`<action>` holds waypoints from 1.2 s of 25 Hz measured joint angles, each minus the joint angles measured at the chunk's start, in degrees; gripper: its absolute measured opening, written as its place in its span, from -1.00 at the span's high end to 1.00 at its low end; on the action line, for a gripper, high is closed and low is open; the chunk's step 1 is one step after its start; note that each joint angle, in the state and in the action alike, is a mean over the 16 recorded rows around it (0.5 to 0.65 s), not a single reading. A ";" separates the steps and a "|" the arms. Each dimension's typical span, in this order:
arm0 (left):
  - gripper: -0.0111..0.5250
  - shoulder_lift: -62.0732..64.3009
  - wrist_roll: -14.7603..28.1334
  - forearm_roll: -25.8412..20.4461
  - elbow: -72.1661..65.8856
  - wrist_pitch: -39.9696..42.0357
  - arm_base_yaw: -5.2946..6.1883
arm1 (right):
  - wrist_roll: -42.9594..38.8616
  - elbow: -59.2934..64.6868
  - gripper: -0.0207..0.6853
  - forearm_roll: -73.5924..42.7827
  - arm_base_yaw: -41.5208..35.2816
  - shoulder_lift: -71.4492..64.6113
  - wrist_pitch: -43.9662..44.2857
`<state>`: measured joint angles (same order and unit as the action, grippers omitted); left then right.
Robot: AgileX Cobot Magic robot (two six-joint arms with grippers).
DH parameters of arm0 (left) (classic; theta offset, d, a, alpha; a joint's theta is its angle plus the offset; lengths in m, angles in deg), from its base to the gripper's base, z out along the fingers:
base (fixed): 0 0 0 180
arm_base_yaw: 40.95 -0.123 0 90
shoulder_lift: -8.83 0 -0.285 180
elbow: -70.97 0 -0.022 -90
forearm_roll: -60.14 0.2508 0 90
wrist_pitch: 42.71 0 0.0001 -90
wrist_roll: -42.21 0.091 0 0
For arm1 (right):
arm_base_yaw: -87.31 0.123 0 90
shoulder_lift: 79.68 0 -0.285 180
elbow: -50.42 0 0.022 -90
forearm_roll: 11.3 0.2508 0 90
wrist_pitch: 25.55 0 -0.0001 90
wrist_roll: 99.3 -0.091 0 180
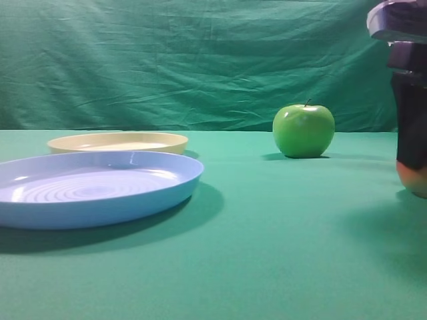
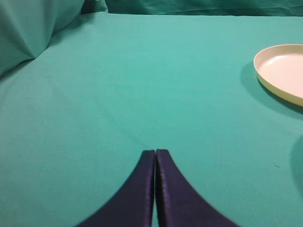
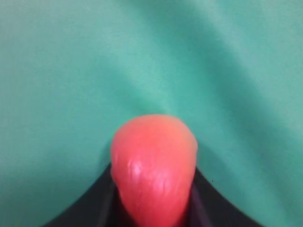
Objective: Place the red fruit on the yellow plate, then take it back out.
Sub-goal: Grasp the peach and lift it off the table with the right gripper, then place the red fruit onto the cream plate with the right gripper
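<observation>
Between the right gripper's (image 3: 154, 208) dark jaws sits the red fruit (image 3: 154, 172), filling the gap, with a jaw hard against each flank in the right wrist view. That reads as a grip on the fruit, probably just taken, though whether it is firm enough to lift I cannot tell. In the exterior high view the fruit shows only as an orange-red curve below the black gripper at the right edge, low over the green bench (image 1: 267, 253); whether it touches the cloth is not clear. Held from above, it can be carried leftward and set down without the jaws fouling a rim.

The green apple (image 1: 303, 130) stands apart, farther back. The yellow plate (image 1: 119, 142) lies well to the left, just behind the larger light blue plate (image 1: 93, 190), so the carry must cross most of the bench.

The left gripper (image 2: 155, 153) has its jaws pressed together on nothing, parked near the yellow plate and out of the way.
</observation>
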<state>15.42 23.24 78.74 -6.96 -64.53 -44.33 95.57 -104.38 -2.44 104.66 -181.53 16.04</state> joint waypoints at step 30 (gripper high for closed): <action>0.96 0.00 0.09 0.00 0.00 0.00 0.00 | 2.45 -59.89 0.42 2.24 22.71 -30.27 7.10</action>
<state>15.42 23.33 78.74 -6.96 -64.53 -44.33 98.02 -164.26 -0.20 127.37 -211.80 23.14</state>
